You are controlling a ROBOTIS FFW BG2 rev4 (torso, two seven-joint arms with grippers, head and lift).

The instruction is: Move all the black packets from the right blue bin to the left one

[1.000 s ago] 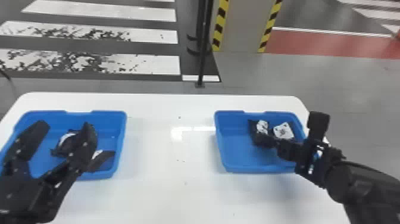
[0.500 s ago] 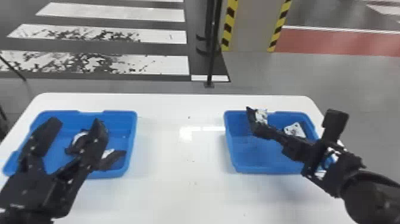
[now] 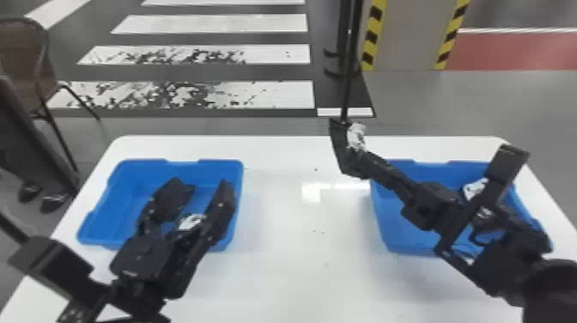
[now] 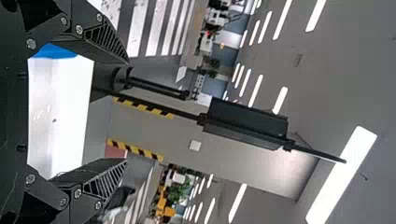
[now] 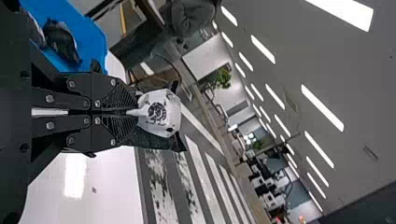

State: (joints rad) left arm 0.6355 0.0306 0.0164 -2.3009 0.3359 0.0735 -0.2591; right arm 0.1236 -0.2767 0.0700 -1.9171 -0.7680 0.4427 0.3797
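Observation:
In the head view my right gripper (image 3: 365,165) is at the inner edge of the right blue bin (image 3: 386,240), shut on a black packet (image 3: 339,144) with a white label. The right wrist view shows the packet (image 5: 161,112) pinched between the tips of the right gripper (image 5: 126,112). Another packet with a white patch (image 3: 474,189) lies in the right bin, partly behind the right arm. My left gripper (image 3: 197,191) stands open above the left blue bin (image 3: 124,189), where packets (image 3: 189,222) lie partly hidden by it. The left wrist view shows the left gripper (image 4: 127,112) with its fingers spread.
Both bins stand on a white table (image 3: 292,266), with bare tabletop between them. A thin black pole (image 3: 350,64) rises beyond the table's far edge. A brown chair (image 3: 25,60) stands at the far left.
My right gripper has lifted the packet out of the right bin and moved left with it. The head view has shifted, and the left gripper appears farther right over its bin.

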